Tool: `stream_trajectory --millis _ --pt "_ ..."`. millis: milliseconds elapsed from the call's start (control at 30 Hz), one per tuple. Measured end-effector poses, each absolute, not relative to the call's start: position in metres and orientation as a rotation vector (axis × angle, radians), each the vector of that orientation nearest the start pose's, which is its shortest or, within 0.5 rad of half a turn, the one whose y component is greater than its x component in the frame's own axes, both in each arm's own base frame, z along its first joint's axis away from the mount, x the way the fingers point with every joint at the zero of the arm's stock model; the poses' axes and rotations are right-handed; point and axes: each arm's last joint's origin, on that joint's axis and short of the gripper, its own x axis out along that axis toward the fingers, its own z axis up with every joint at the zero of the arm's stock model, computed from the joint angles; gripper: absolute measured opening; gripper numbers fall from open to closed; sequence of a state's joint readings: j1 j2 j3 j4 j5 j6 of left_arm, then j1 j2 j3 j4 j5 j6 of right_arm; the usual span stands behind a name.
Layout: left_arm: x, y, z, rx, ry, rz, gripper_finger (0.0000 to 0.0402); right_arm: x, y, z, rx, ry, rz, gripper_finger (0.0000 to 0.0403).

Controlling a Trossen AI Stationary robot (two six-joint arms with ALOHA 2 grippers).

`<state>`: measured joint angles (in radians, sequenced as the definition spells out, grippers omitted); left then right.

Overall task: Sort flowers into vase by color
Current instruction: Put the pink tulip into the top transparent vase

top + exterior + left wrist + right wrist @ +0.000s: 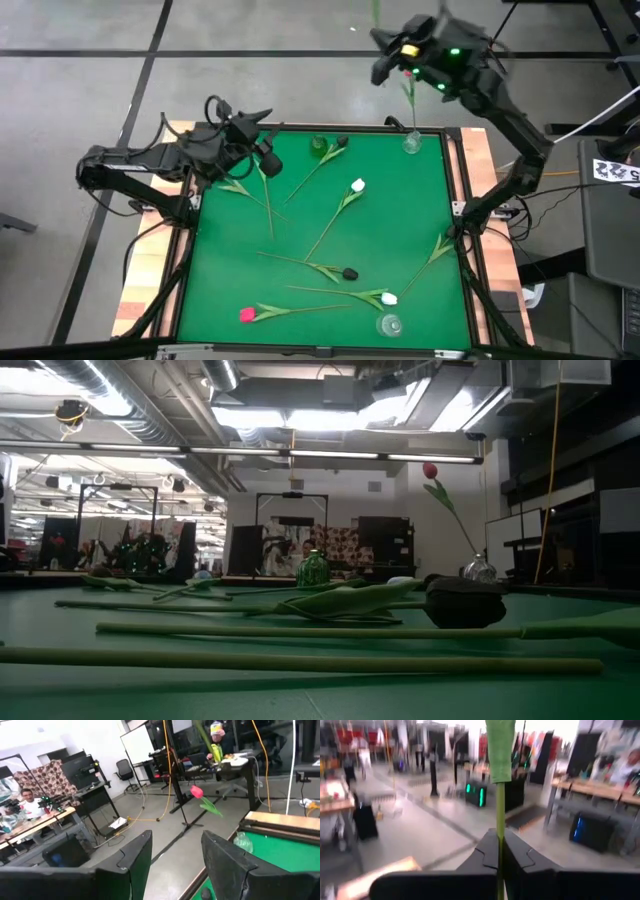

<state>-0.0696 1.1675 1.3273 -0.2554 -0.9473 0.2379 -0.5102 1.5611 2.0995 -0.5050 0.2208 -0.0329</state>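
Gripping a red tulip's stem (500, 810), right pincer (499, 851) clamps above the far clear vase (412, 143); left pincer (172, 857) gapes, holding nothing.

From my console the green table mat (400, 230) fills the middle of the high view, with bare wooden boards (148, 290) showing along its left and right edges and grey floor beyond. Past the mat's far edge I can see a whiteboard (141, 745), a black office chair (122, 770) just beside it, and a yellow cable (167, 780) hanging to the floor nearby. A seated person (27, 802) is at a cluttered bench well apart from the whiteboard.
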Motion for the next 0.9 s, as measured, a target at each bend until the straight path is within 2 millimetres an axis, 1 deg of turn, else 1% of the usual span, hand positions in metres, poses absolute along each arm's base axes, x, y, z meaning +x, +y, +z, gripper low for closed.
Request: stream_trajectory --millis 67,233,367,400,467,533,600,700,767,800,833,900 --pt "0.235 0.007 0.435 0.273 0.195 0.863 0.0168 0.239 -0.142 0.555 -0.046 -0.03 -0.749 0.0001" --pt "0.234 0.007 0.435 0.288 0.199 0.862 0.0168 0.194 -0.118 0.555 -0.039 0.132 -0.804 0.0001" --pt "0.234 0.009 0.436 0.268 0.184 0.86 0.0169 0.161 -0.101 0.55 0.039 0.226 -0.838 0.0001" --pt "0.234 0.009 0.436 0.269 0.183 0.852 0.0169 0.154 -0.097 0.547 0.042 0.236 -0.841 0.0001" --pt "0.234 0.008 0.436 0.264 0.181 0.846 0.0169 0.147 -0.09 0.537 0.036 0.254 -0.854 0.0001" --pt "0.234 0.008 0.436 0.263 0.18 0.844 0.0169 0.147 -0.087 0.518 0.035 0.247 -0.886 0.0001" --pt "0.234 0.008 0.436 0.26 0.179 0.845 0.0169 0.148 -0.085 0.492 0.043 0.195 -0.896 0.0001" --pt "0.234 0.009 0.436 0.261 0.18 0.847 0.0169 0.148 -0.086 0.446 0.042 0.058 -0.908 0.0001" --pt "0.234 0.011 0.436 0.261 0.182 0.856 0.0169 0.149 -0.087 0.419 0.043 -0.092 -0.927 0.0001" --pt "0.234 0.013 0.435 0.262 0.186 0.861 0.0169 0.149 -0.087 0.402 0.044 -0.152 -0.93 0.0001" --pt "0.234 0.014 0.435 0.263 0.189 0.866 0.0169 0.15 -0.089 0.384 0.039 -0.185 -0.945 0.0001" --pt "0.234 0.017 0.435 0.262 0.191 0.88 0.0169 0.152 -0.093 0.354 0.0 -0.25 -0.992 0.0001"
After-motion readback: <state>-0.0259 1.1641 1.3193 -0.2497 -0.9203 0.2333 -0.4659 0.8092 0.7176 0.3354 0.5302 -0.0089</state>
